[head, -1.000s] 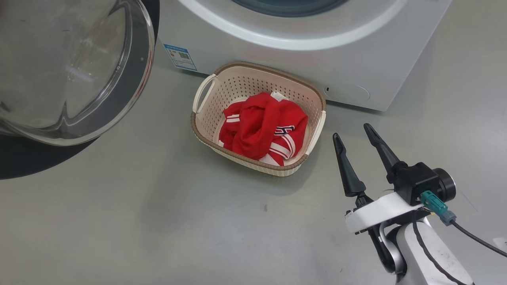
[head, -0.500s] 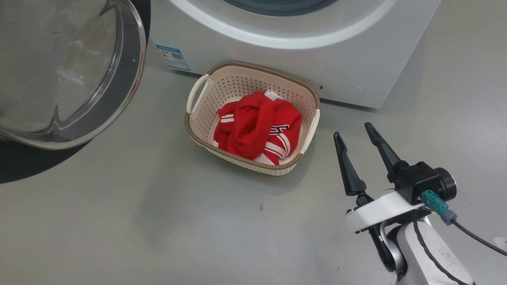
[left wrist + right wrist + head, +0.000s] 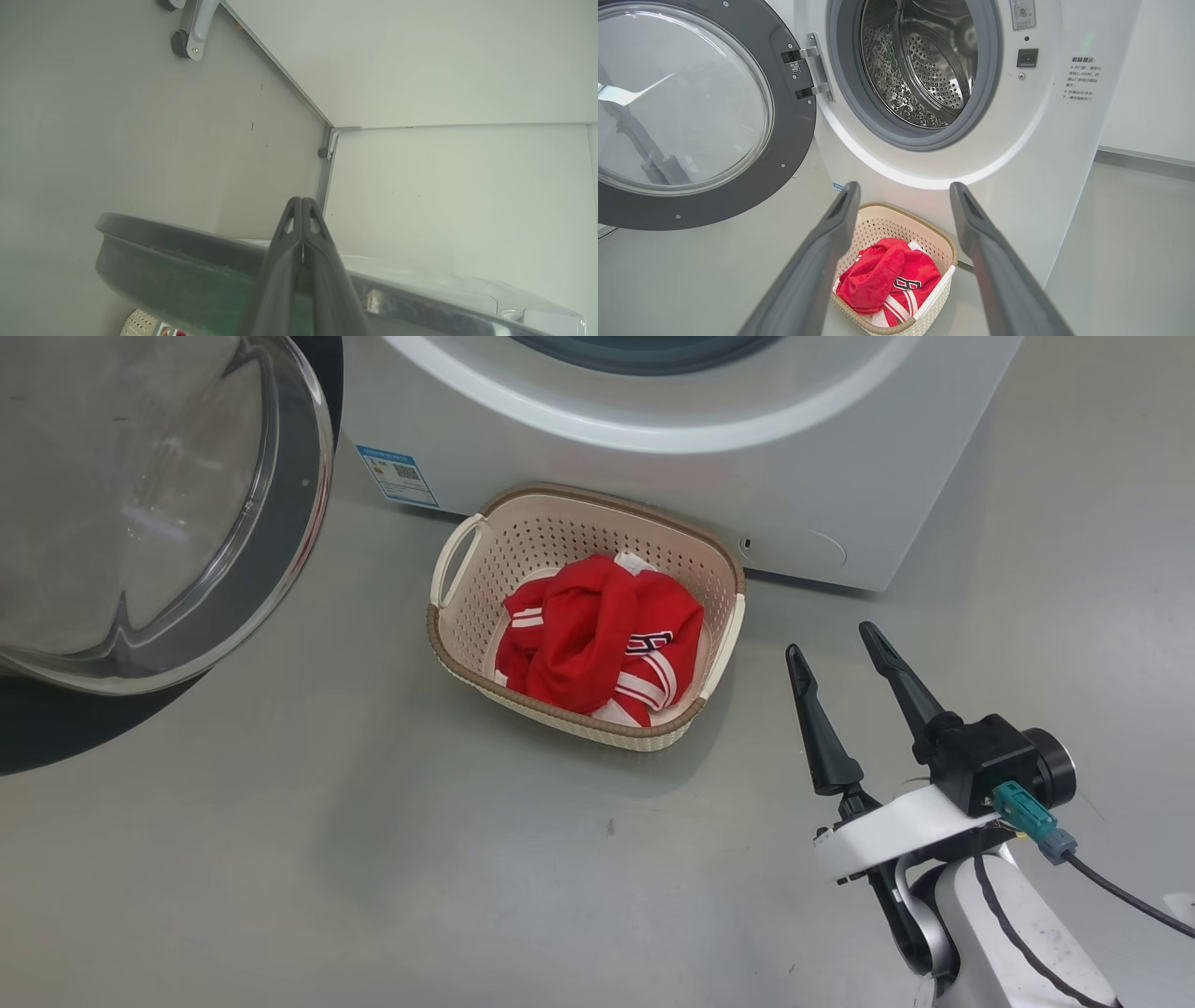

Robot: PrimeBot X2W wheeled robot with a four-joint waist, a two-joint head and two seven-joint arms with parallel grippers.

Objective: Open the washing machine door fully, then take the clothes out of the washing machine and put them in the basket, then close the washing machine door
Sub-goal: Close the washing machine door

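1 grey floor [image 3: 373, 859] w/ basket [image 3: 541, 560], white wall [image 3: 1157, 70]

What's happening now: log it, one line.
door: open | drum: looks empty | clothes: in basket | left pincer: shut, by door edge | right pincer: open, empty | left to do: close door

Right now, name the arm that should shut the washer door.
Probably left: the left gripper, shut, is close by the rim of the washing machine door; the right gripper hangs open beside the basket.
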